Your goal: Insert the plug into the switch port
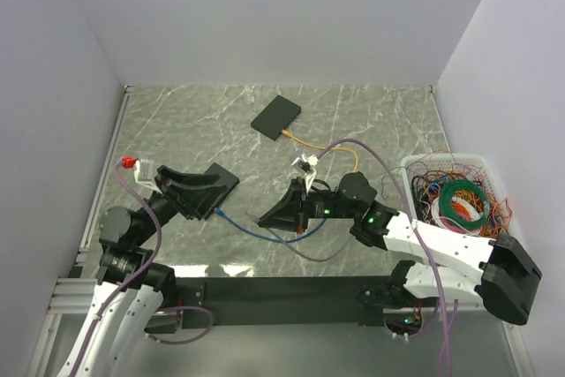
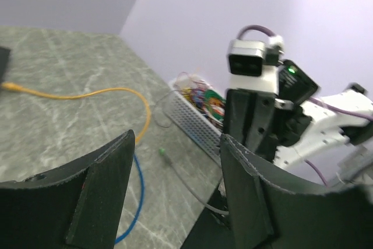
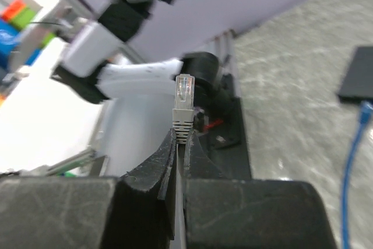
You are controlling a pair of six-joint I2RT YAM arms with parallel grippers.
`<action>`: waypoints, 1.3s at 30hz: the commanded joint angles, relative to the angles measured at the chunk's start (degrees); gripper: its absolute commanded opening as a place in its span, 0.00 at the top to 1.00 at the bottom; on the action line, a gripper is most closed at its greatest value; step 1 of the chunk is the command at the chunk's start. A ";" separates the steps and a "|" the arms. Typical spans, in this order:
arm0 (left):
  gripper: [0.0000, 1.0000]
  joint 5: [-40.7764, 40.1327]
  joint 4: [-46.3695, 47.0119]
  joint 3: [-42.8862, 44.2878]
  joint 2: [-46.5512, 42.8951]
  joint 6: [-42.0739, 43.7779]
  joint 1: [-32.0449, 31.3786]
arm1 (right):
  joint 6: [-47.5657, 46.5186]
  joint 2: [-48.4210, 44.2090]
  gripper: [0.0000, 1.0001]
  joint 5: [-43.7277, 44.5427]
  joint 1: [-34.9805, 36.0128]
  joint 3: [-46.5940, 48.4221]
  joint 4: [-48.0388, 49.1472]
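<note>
My right gripper [image 3: 182, 136] is shut on a grey cable just behind its clear-tipped plug [image 3: 184, 100], which sticks out past the fingertips. In the top view this gripper [image 1: 267, 218] hangs high over the table's middle. A black switch box [image 1: 276, 116] lies at the back with an orange cable [image 1: 309, 142] plugged into it. A second black box [image 1: 226, 184] lies by my left gripper [image 1: 205, 192], with a blue cable's plug [image 3: 365, 109] beside it. My left gripper [image 2: 178, 144] is open and empty.
A white basket [image 1: 411, 174] full of tangled wires stands at the right and also shows in the left wrist view [image 2: 195, 125]. Blue cable [image 1: 256, 233] and grey cable [image 1: 313, 256] loop over the near table. White walls close the sides and back.
</note>
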 commanded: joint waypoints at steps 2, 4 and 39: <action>0.35 -9.81 -6.62 1.55 2.99 2.66 0.27 | -6.08 1.58 1.00 4.31 -2.21 2.67 -9.40; 0.34 -16.20 -9.09 1.55 5.01 2.92 0.18 | -6.96 4.04 1.00 5.62 -3.44 2.93 -11.15; 0.18 -48.42 -16.13 10.87 52.92 6.97 9.32 | -13.55 5.02 1.00 20.83 -3.62 1.80 -26.54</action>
